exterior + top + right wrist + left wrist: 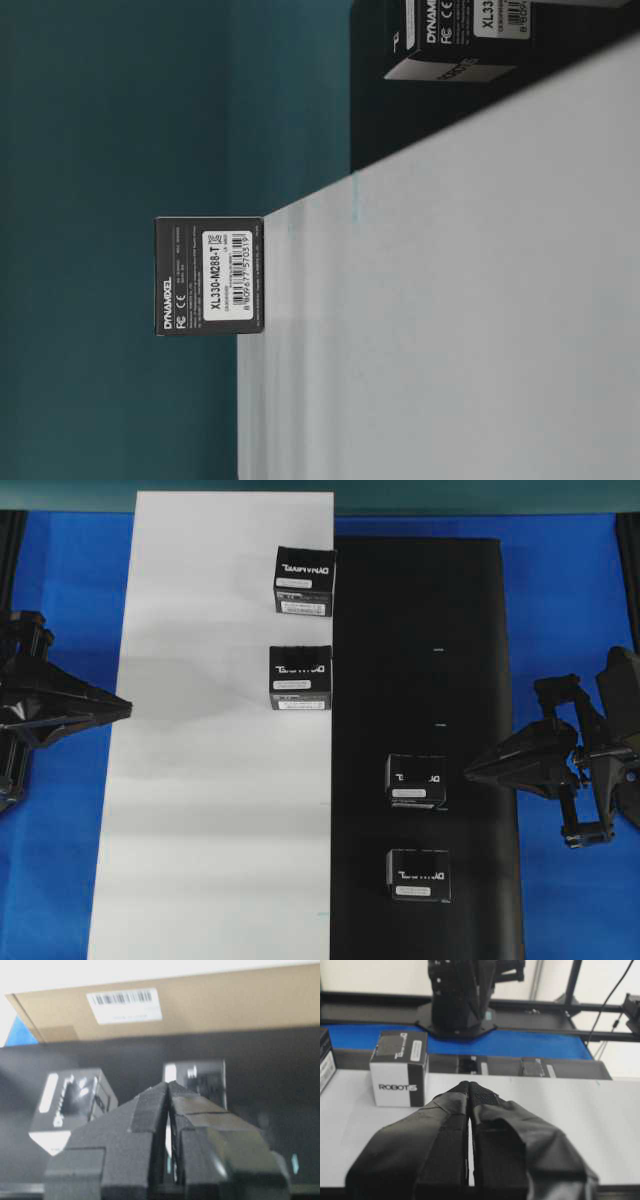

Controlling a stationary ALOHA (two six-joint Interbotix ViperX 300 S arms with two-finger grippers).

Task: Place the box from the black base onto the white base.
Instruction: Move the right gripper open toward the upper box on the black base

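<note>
The right claw (pixel 468 772), pinched shut and empty, must open wide to grab the box (pixel 416 780) at its nine o'clock.

Two black robot arms, matte plastic.
Left gripper (pixel 125 708) and right gripper (pixel 470 771): tapered fingers (pixel 445 1125) wrapped in black textured tape, open-frame black brackets behind.

white base (pixel 200 780): left half of frame, two boxes (pixel 305 580) on its right edge
black base (pixel 470 630): right half, two boxes (pixel 416 780) lower centre
</note>
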